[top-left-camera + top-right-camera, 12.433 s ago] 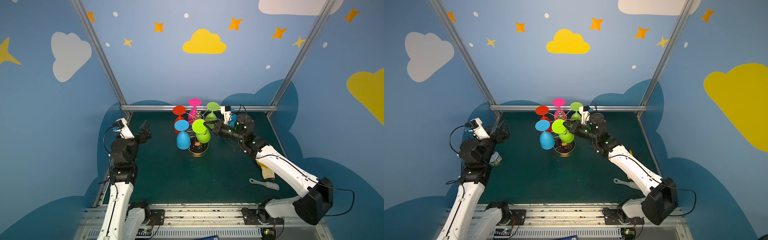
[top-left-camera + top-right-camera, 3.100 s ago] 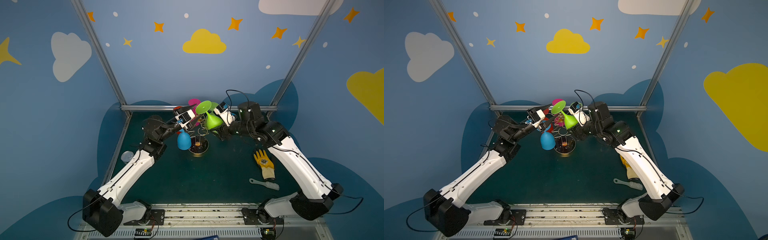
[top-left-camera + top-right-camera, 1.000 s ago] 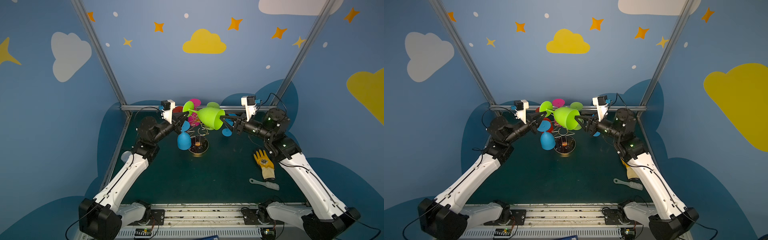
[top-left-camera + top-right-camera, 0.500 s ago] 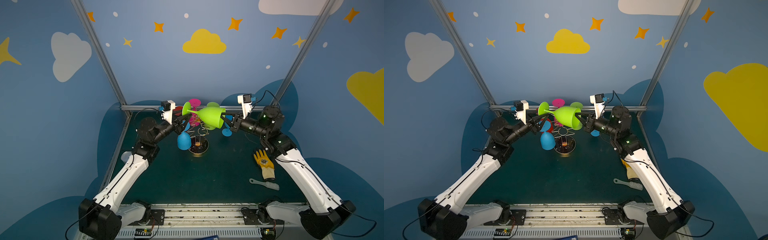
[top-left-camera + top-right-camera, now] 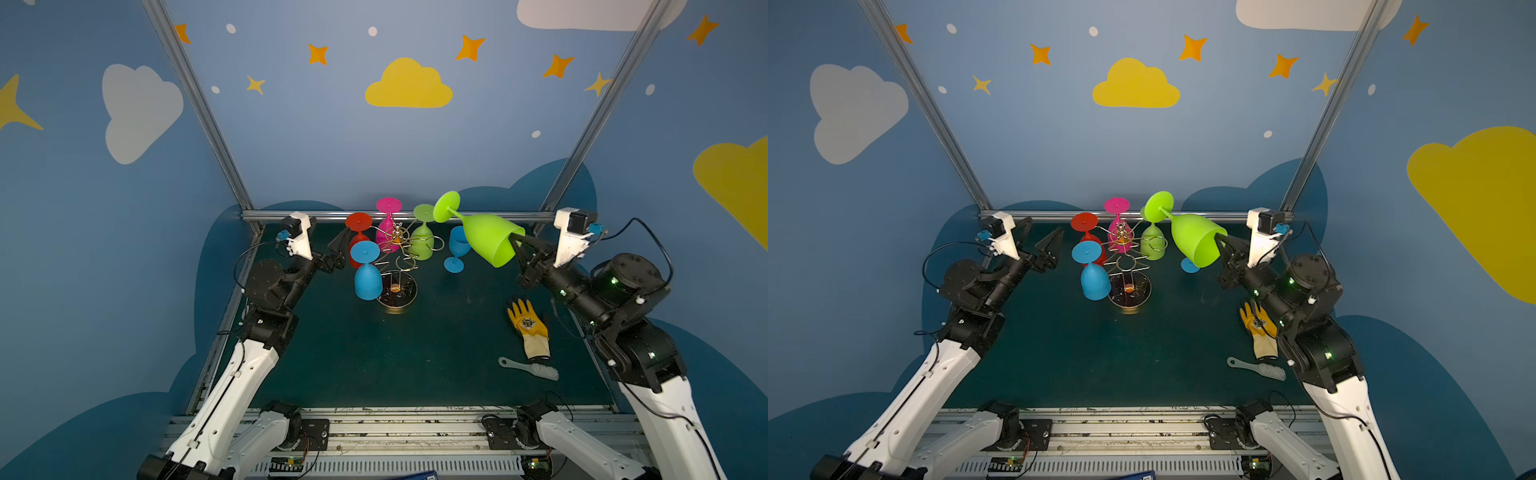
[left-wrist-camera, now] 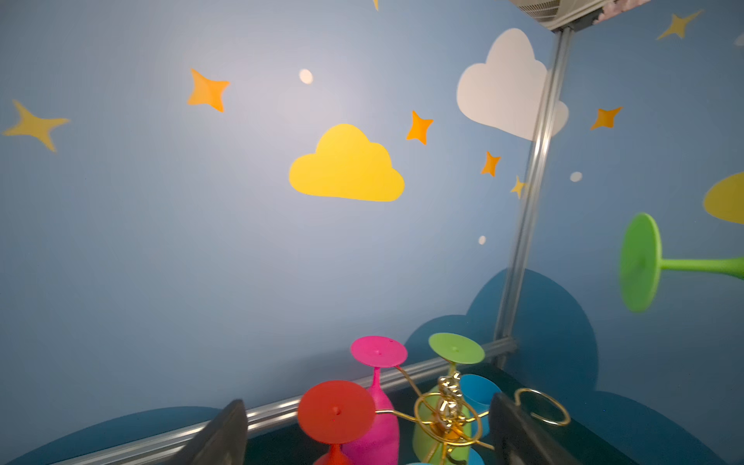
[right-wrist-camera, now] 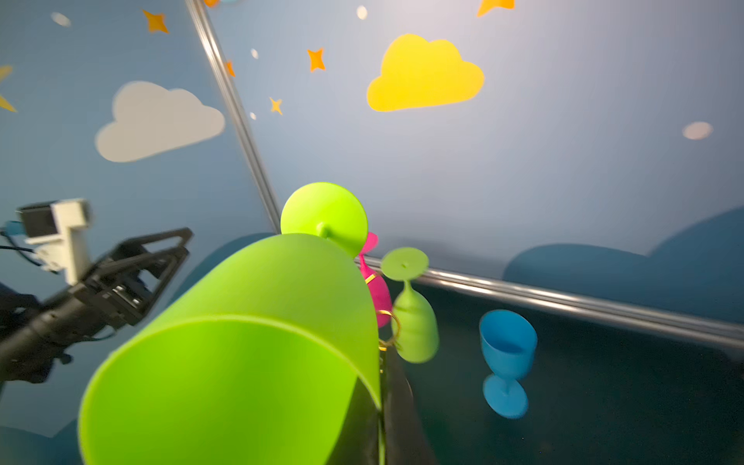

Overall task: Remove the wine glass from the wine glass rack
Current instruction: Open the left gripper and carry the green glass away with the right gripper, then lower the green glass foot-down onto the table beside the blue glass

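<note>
- Right gripper [image 5: 517,242] clenched on the bowl rim of the lime wine glass [image 5: 484,239], which is tilted in the air right of the wine glass rack [image 5: 397,251] and clear of it.
- Left gripper [image 5: 1038,237] released and empty, left of the rack.
- A rim-only pinch may let the glass pivot or slip, and its foot could clip the hanging green glass [image 5: 422,247].
- Blue goblet [image 5: 456,249], yellow glove [image 5: 528,328] and brush [image 5: 530,368] crowd the landing space on the right.

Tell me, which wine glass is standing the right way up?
The blue plastic wine glass right of the gold wire rack: it alone stands on its foot, mouth up. Every other glass has its foot uppermost.
</note>
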You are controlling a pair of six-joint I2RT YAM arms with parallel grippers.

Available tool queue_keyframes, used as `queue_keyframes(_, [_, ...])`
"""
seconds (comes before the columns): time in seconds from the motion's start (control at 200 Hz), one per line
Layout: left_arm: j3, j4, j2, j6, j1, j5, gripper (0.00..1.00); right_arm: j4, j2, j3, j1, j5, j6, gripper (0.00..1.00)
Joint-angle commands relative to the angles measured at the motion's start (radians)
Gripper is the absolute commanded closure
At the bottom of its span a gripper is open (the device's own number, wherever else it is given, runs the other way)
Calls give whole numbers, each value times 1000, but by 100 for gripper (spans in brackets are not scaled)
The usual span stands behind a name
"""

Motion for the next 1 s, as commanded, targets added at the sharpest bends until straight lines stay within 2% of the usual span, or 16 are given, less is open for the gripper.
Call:
queue_keyframes(0.0, [-62, 4, -48, 46, 48, -48, 8, -270, -31, 39, -5, 184, -65, 100])
queue_keyframes(0.175, [-162, 65, -88, -5, 129, -84, 8, -480, -43, 46, -8, 308, -64, 100])
queue_keyframes(0.325, [-182, 63, -91, -72, 173, -67, 8, -547, 28, 17, -16, 348, -60, 100])
queue_keyframes(0.561, [-191, 38, -115, -67, 179, -81, 8, -501, 249, 4, -96, 320, -110, 100])
queue_keyframes(0.716, [-188, 24, -133, -51, 180, -93, 8, -455, 407, 71, -180, 281, -124, 100])
queue_keyframes(0.996, [-188, 13, -143, -62, 191, -107, 8, -397, 586, 144, -295, 227, -124, 100])
